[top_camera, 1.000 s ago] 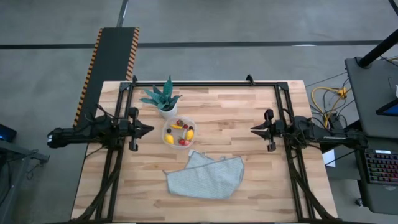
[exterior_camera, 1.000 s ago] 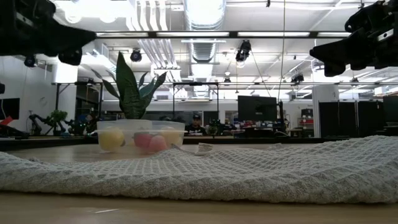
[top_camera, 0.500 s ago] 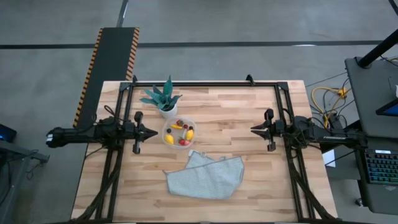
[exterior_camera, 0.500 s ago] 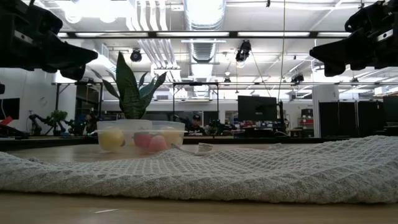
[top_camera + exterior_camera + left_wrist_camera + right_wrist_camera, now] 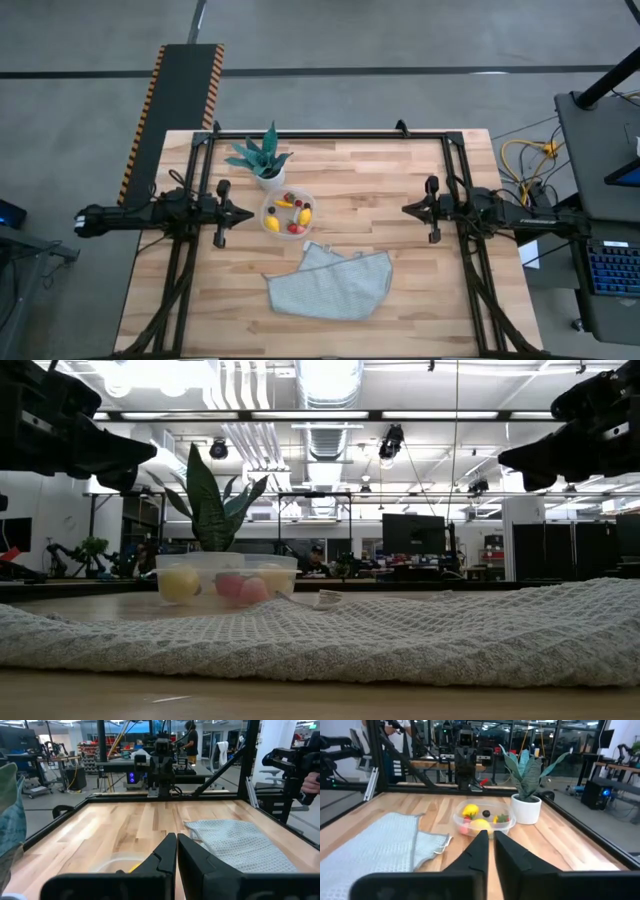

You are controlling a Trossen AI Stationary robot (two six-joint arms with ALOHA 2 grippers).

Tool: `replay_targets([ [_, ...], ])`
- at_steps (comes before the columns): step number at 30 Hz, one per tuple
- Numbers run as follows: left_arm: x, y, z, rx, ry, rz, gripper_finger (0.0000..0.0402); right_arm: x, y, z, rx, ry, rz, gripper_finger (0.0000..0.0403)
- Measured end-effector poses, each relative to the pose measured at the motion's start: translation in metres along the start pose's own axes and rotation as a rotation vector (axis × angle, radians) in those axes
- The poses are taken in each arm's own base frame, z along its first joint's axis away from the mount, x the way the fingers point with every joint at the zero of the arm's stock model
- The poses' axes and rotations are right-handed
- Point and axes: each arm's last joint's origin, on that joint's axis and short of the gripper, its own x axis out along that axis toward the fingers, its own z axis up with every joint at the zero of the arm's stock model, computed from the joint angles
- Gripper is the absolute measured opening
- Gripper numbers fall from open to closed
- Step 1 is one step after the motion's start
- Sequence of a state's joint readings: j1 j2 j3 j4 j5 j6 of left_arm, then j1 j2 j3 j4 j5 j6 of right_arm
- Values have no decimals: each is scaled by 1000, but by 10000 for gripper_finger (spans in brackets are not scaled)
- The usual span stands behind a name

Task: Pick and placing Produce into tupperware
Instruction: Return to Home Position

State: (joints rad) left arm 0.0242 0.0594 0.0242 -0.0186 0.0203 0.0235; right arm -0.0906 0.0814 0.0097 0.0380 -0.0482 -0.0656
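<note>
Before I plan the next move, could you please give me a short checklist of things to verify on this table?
1. Toy produce all inside the round clear plastic container: ok; none shows loose on the wooden table.
2. Container upright, beside the green spiky plant in a white pot: ok.
3. Left gripper shut and empty, next to the container but apart from it: ok.
4. Right gripper shut and empty, at the table's right side, far from the container: ok.
5. Grey knitted cloth clear of the container's rim: cannot tell; its upper corner lies very near.
</note>
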Motion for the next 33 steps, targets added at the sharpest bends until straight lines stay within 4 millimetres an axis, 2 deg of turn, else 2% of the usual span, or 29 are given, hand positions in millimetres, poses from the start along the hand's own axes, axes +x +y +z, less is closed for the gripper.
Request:
replay_targets([
  [5, 0, 0, 0, 0, 4, 0, 0, 0, 0, -1, -7, 9, 4, 9],
  [33, 1, 0, -1, 8, 14, -12, 0, 0, 0, -2, 67, 23, 2, 9],
])
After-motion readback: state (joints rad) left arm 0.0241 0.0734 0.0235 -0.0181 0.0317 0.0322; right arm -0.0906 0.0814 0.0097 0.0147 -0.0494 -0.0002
